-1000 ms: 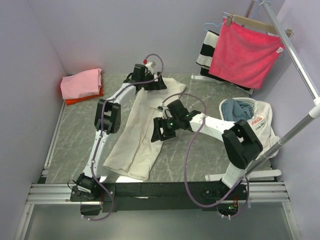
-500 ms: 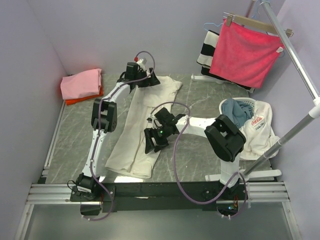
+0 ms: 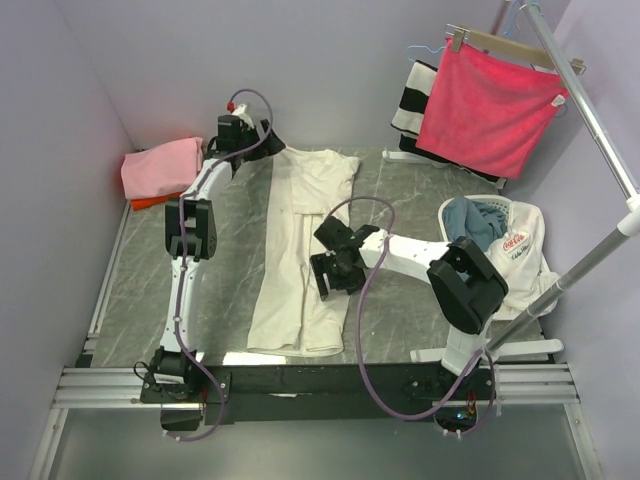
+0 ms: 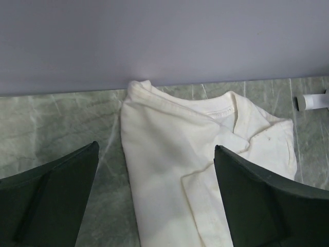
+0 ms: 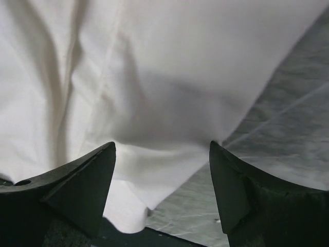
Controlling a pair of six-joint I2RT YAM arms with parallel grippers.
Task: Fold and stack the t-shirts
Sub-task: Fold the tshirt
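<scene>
left pincer [image 4: 155, 149] released, fingers wide apart, nothing btwn them. it sits at far end of bench [image 3: 400, 195], near back wall [image 3: 300, 60], just beside collar end of cream shirt [image 3: 300, 250]. right pincer [image 5: 161, 146] also released, spread over right edge of cream shirt approx mid-length, w/ cloth and bare bench both showing btwn fingers; can't tell if tips touch cloth. cream shirt lies folded lengthwise in a long strip, collar far, hem at near edge. pink shirt [image 3: 160, 165] folded, stacked on orange-red shirt [image 3: 148, 203] at far left corner, well apart from cream one. red cloth [image 3: 490, 105] on hanger [image 3: 500, 40] + striped cloth [image 3: 412, 100] far right.
</scene>
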